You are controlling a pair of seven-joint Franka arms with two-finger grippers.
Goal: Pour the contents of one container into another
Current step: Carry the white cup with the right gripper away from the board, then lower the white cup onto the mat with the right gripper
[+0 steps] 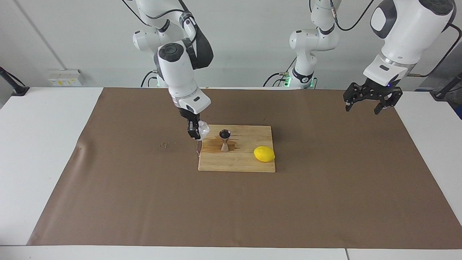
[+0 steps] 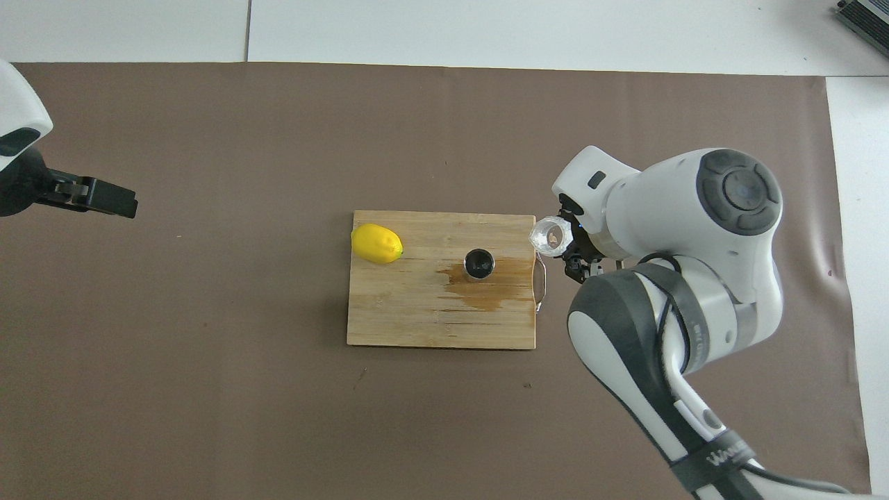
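The clear ribbed cup [image 1: 204, 128] is held in my right gripper [image 1: 196, 130], which is shut on it, in the air over the wooden cutting board's [image 1: 249, 164] edge toward the right arm's end. In the overhead view the cup's [image 2: 551, 236] open mouth faces up beside my right gripper [image 2: 574, 251]. The steel jigger [image 1: 224, 140] stands upright on the board [image 2: 417, 319], apart from the cup; it shows from above as a dark round mouth [image 2: 479, 264]. My left gripper [image 1: 371, 104] is open and empty, raised over the left arm's end of the table, waiting.
A yellow lemon [image 1: 264, 154] lies on the board toward the left arm's end [image 2: 376, 243]. A wet brown stain [image 2: 489, 295] spreads on the board around the jigger. A brown mat [image 1: 108, 180] covers the table.
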